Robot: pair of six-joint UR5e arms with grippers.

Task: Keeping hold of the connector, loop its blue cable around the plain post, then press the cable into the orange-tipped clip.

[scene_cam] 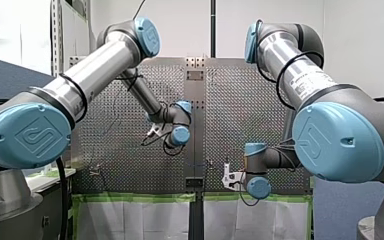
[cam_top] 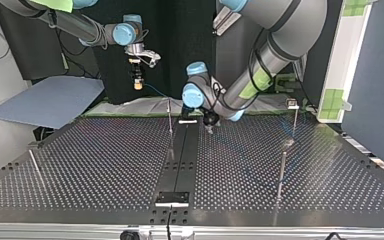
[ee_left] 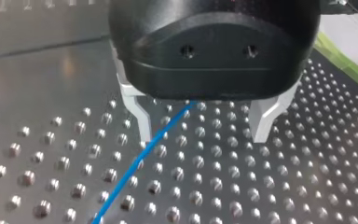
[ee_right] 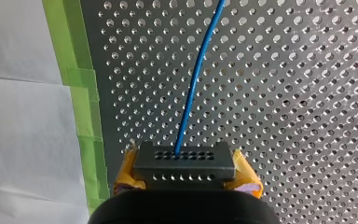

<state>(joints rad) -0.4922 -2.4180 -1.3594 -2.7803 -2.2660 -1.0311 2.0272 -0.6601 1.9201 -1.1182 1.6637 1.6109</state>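
Observation:
My right gripper (ee_right: 184, 169) has its yellow pads (ee_right: 127, 173) shut on a dark grey connector (ee_right: 184, 161). The blue cable (ee_right: 193, 84) leaves the connector and runs ahead over the perforated upright panel. At the top view's left the same gripper (cam_top: 138, 80) hangs at the panel's far edge. My left gripper (ee_left: 204, 135) stands open close to the panel. The blue cable (ee_left: 154, 142) passes between its metal fingers (ee_left: 142, 123), close to one and untouched by the other. In the top view this gripper (cam_top: 210, 122) is beside a thin plain post (cam_top: 170, 120).
More thin posts stand on the panel in the top view: one with a small block head (cam_top: 293, 117), one nearer (cam_top: 282, 172), one at the left (cam_top: 35, 167). A dark centre strip (cam_top: 180, 155) divides the panel. Green tape (ee_right: 81, 112) and white sheeting line the edge by my right gripper.

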